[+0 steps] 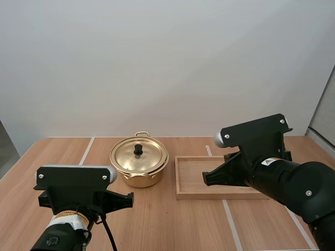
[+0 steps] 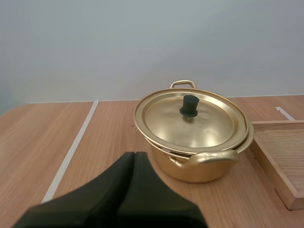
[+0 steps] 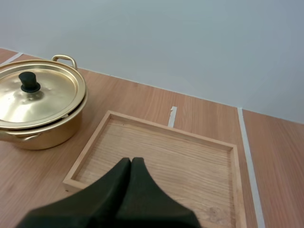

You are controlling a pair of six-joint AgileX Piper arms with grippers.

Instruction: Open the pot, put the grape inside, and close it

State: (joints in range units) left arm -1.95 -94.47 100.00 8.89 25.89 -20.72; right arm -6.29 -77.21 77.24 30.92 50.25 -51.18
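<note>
The pot [image 1: 137, 177] stands left of the middle of the tabletop [image 1: 172, 225], toward the far edge. Its lid [image 1: 129, 158] lies on it, with the black knob [image 1: 138, 149] upright. The wooden tray [image 1: 220, 195] lies just beside the pot, on the side of the right edge, with a small gap between them. The left gripper [image 2: 134, 155] is pressed together into one dark wedge and points at the pot. The right gripper [image 3: 131, 160] is also pressed together, over the tray's near rim.
</note>
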